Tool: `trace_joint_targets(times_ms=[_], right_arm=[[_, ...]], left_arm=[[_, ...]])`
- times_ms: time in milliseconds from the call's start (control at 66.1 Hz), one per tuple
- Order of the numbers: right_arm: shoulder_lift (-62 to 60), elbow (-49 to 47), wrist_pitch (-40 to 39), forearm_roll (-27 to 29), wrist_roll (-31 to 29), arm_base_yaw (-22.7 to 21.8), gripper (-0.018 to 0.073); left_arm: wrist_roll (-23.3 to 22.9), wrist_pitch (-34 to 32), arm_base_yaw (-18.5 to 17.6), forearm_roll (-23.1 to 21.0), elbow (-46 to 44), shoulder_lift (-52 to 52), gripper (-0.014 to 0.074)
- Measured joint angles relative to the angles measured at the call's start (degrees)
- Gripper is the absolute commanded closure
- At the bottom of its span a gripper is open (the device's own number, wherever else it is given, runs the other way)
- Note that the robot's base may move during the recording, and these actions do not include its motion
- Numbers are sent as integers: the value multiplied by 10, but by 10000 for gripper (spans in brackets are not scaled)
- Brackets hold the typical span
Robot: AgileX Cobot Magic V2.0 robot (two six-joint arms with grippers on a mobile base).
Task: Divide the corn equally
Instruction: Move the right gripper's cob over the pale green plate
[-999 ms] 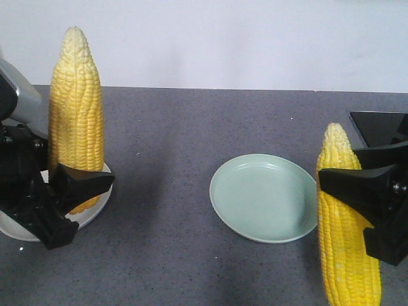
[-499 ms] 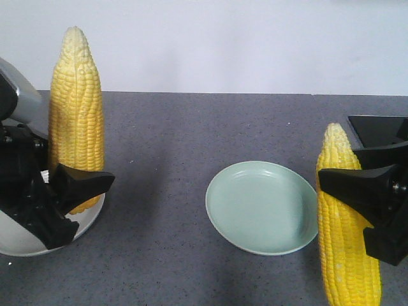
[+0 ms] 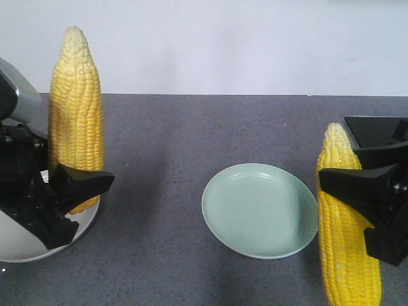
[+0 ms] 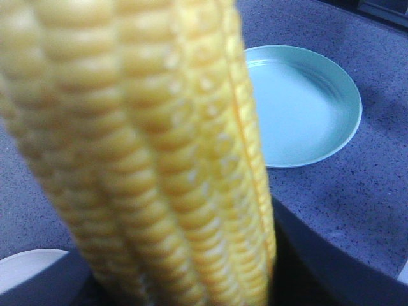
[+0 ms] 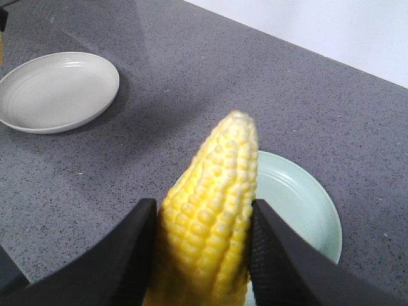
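Note:
Each gripper holds one corn cob upright, pale tip up. My left gripper (image 3: 69,186) is shut on a tall yellow cob (image 3: 76,108) above the white plate (image 3: 38,252); this cob (image 4: 140,146) fills the left wrist view. At the right, my right gripper (image 3: 357,185) is shut on the second cob (image 3: 344,255), beside the pale green plate (image 3: 261,210). In the right wrist view the fingers (image 5: 127,255) press both sides of that cob (image 5: 210,210), its tip past the green plate's (image 5: 299,204) far edge. Both plates hold nothing.
The plates lie on a dark grey speckled tabletop (image 3: 166,153) with a white wall behind. The white plate (image 5: 57,89) lies far left in the right wrist view, and the green plate (image 4: 306,108) upper right in the left wrist view.
In the front view the table edge and both plates have slid slightly downward, and the green plate a little left. Both grippers and their cobs stay in place in the picture.

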Motion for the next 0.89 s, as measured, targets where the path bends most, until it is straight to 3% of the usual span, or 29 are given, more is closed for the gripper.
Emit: trace_joint_targets(times_ms=[893], right_arm=[[0,0,-1,1,0,0,408]], left_arm=[[0,0,0,0,0,0,305]])
